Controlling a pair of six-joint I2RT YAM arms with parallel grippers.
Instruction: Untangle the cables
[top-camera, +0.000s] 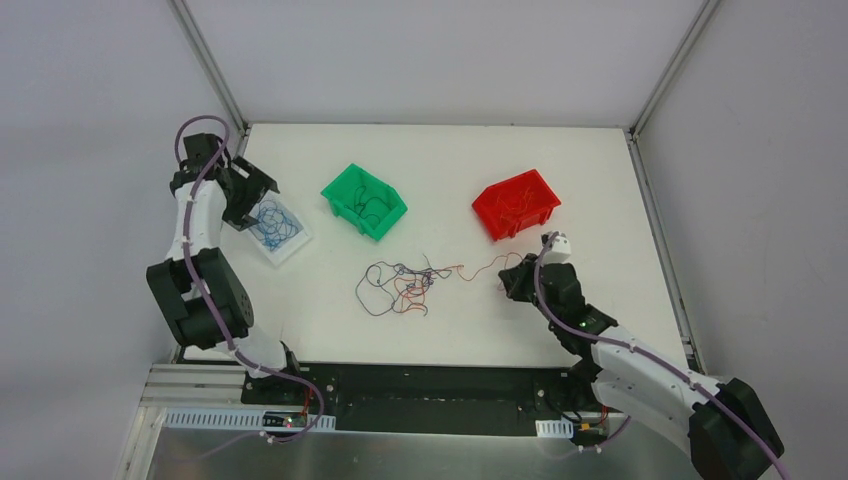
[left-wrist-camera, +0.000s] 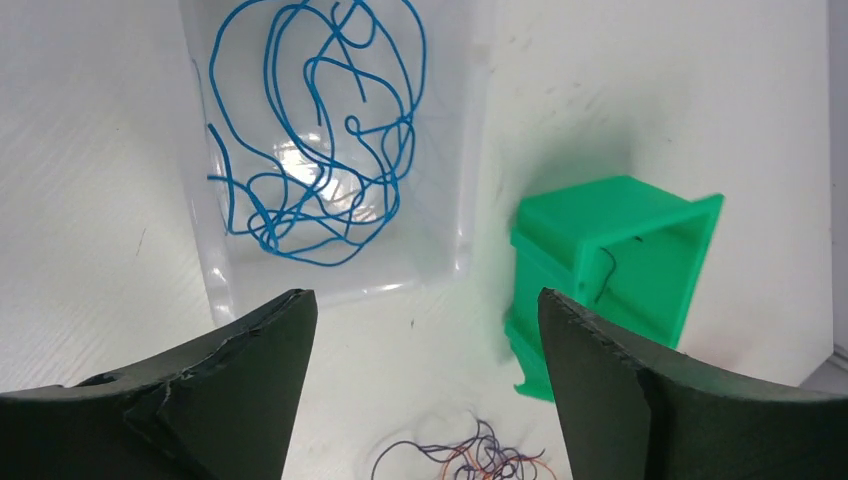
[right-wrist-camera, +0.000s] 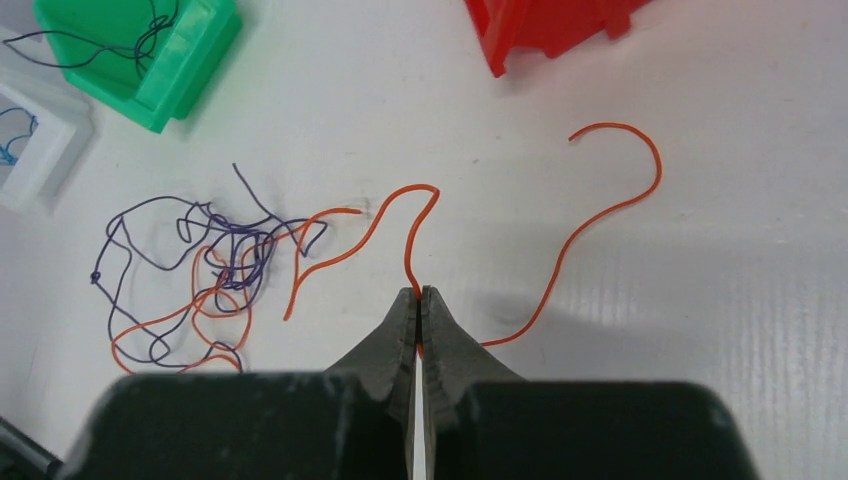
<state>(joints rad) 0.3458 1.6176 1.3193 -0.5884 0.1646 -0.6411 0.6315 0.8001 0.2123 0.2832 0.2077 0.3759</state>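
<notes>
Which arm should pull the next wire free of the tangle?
Right. The right gripper has its jaws shut on a red wire running to the tangle; the left gripper hangs open by the clear tray.

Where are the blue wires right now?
In the top view, the blue wires lie in a clear tray at the left side of the table, just left of the green bin, beneath the open left pincer.

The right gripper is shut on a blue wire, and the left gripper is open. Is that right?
No: the right gripper is shut on a red wire, not a blue one, as the right wrist view shows. The left gripper is open.
</notes>
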